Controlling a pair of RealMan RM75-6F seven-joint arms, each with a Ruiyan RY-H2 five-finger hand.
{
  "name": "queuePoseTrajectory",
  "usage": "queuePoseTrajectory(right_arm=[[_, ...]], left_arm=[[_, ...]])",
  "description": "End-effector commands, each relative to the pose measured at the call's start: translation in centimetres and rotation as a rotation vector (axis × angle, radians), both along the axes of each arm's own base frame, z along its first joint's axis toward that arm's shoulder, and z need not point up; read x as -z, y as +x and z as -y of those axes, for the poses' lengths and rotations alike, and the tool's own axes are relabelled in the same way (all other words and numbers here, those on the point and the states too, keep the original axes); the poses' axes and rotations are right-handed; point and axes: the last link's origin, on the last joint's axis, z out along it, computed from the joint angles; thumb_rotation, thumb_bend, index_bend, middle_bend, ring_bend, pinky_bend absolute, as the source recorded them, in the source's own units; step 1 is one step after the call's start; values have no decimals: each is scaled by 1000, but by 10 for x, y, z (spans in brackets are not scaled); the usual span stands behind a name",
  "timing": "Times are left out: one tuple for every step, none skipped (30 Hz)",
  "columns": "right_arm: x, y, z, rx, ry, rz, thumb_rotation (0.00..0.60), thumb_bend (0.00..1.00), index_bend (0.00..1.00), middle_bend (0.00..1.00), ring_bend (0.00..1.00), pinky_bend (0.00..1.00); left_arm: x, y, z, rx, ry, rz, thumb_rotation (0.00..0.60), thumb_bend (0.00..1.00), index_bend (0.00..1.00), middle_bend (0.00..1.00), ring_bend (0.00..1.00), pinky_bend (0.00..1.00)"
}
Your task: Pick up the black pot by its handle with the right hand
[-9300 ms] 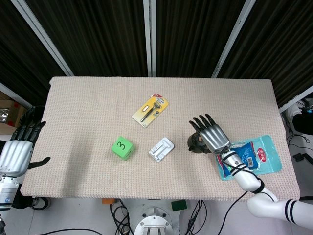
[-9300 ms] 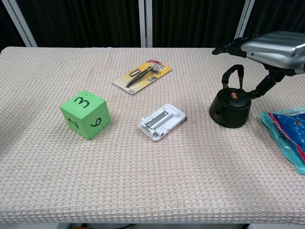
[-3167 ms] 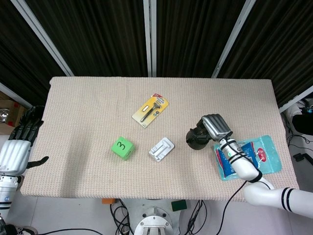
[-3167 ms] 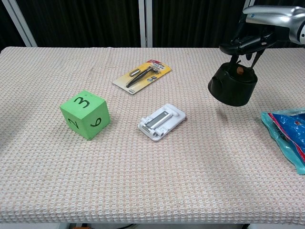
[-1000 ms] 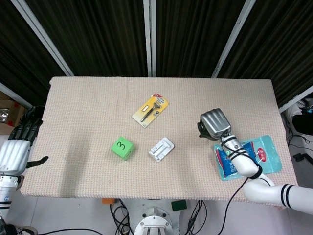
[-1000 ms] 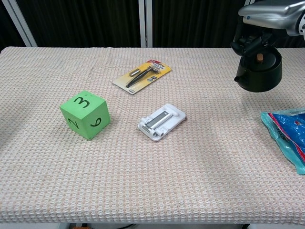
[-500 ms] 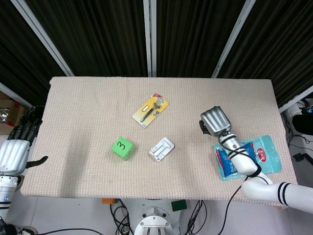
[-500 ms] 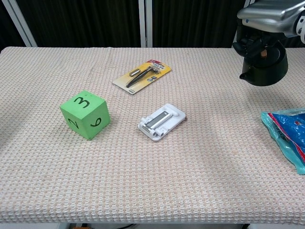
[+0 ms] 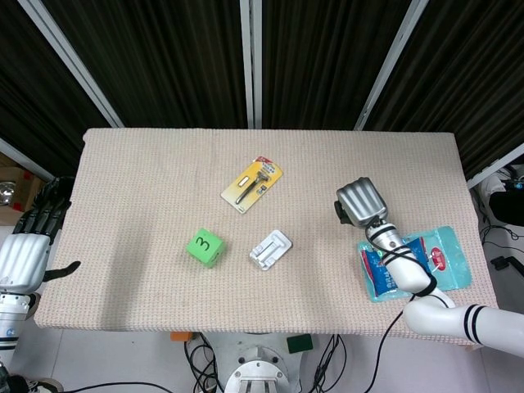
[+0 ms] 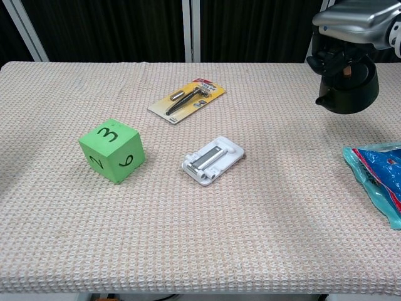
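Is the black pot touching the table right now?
Apart. The chest view shows the black pot hanging from the right hand, clear of the table.

— What sort of place is it?
— A robot test lab — a cloth-covered table before black curtains, cables underneath, and unrelated props like a numbered green cube.

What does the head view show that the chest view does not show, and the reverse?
Only the head view shows the left hand, open beside the table's left edge, and the blue packet's right end. Only the chest view shows the black pot hanging clear of the table under the right hand; from above, that hand hides nearly all of it. Both show the green cube, the white holder and the razor card.
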Motion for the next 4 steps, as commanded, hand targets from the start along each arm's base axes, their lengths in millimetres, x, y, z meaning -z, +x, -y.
queuePoseTrajectory(right_arm=[[1,0,0,3,3,5,539,782,1000,1000,1000,600],[1,0,0,5,5,7,538,782,1000,1000,1000,600],[2,-1,0,6,6,8,538,782,1000,1000,1000,600],[2,-1,0,7,6,10,537,782,1000,1000,1000,600]], left_arm=[[0,0,0,0,0,0,592,0,64,23,20,134],[0,0,0,0,0,0,590,0,64,23,20,134],[0,0,0,0,1,0,590,0,64,23,20,134],[0,0,0,0,1,0,591,0,64,23,20,134]])
